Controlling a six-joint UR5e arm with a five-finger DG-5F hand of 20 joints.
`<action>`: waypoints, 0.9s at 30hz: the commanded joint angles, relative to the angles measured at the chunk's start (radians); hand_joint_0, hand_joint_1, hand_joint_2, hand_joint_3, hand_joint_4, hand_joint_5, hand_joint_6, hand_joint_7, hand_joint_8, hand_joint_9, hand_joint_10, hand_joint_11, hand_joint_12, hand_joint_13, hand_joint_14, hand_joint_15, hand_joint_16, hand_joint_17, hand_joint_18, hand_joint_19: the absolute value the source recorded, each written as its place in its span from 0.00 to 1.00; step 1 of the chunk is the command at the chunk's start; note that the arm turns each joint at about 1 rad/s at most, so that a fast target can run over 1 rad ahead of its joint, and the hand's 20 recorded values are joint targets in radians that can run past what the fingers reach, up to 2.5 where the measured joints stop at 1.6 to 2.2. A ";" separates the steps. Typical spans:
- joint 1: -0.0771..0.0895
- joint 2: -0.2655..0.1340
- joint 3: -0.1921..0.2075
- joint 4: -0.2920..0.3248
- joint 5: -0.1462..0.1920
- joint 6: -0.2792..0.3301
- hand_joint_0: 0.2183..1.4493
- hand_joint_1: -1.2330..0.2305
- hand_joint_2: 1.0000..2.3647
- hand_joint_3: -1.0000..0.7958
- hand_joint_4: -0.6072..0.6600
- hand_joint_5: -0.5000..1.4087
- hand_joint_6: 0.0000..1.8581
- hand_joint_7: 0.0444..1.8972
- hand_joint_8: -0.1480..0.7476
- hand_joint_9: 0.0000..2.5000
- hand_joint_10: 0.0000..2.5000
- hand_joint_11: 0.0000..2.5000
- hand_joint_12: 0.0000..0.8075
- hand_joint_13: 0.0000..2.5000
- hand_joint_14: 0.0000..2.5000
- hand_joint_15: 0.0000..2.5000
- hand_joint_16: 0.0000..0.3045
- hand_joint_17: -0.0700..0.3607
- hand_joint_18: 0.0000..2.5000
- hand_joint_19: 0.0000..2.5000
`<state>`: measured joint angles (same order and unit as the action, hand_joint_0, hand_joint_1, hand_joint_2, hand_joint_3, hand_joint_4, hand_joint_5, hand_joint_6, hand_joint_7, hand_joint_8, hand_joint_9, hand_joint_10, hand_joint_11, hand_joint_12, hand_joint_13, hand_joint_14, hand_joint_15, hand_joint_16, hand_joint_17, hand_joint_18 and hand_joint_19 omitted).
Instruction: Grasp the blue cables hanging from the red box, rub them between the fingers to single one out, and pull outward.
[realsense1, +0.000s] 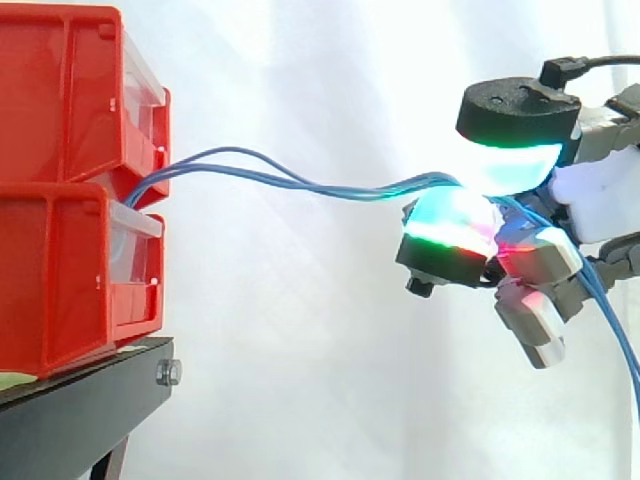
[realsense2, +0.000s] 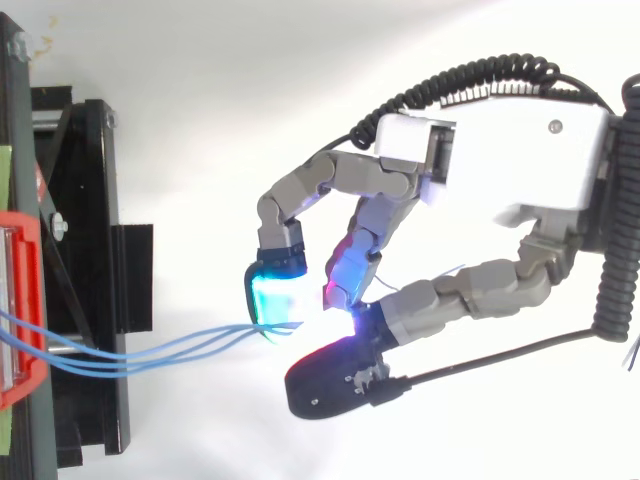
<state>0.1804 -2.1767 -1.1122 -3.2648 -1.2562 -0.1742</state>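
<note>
Now then, hand (realsense2: 500, 160): you have it in open air well apart from the bins, wrist toward the right edge of the side view and fingers pointing back at the bins.
Fingers: curled inward with the thumb opposing them. Your pads (realsense1: 455, 228) are pressed together on the blue cables, so the bundle is pinched at the tips.
Pad glow: cyan-white on the upper pad, green and white with a red streak on the lower one, and red on a finger behind it.
Blue cables (realsense1: 350, 190): they come out where the upper bin meets the lower one, and you cannot tell which bin they belong to. They rise a little, then dip in a shallow curve to the fingertips.
Cable spread: from above, the cables (realsense2: 100, 362) are thin separate strands over the stand and draw together at the cyan pad.
Cable tails: past the pinch, blue strands drop beside the fingers toward the lower right corner of the side view.
Upper bin (realsense1: 60, 90): red, stacked on the lower one, its clear front facing your hand.
Lower bin (realsense1: 55, 280): red, resting on the stand, its clear front also facing the hand.
Stand (realsense1: 80, 410): black, under the bins, with a bolt (realsense1: 168, 373) on its near edge.
Curtain (realsense1: 300, 350): white, behind everything.
</note>
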 joint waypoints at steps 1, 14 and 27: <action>0.002 0.000 0.000 -0.006 0.000 0.012 0.32 0.28 0.01 0.45 0.54 0.18 0.46 0.57 0.45 0.48 0.01 0.28 0.38 0.40 0.01 0.28 0.16 0.41 0.31 0.28; 0.005 0.000 0.000 -0.026 0.000 0.041 0.30 0.25 0.00 0.28 0.56 0.18 0.46 0.54 0.43 0.48 0.01 0.28 0.38 0.40 0.01 0.27 0.15 0.41 0.30 0.27; 0.007 0.000 0.000 -0.030 -0.002 0.045 0.18 0.35 0.00 0.28 0.58 0.19 0.43 0.54 0.47 0.49 0.01 0.26 0.44 0.41 0.01 0.27 0.19 0.46 0.32 0.27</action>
<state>0.1868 -2.1766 -1.1121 -3.2953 -1.2590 -0.1290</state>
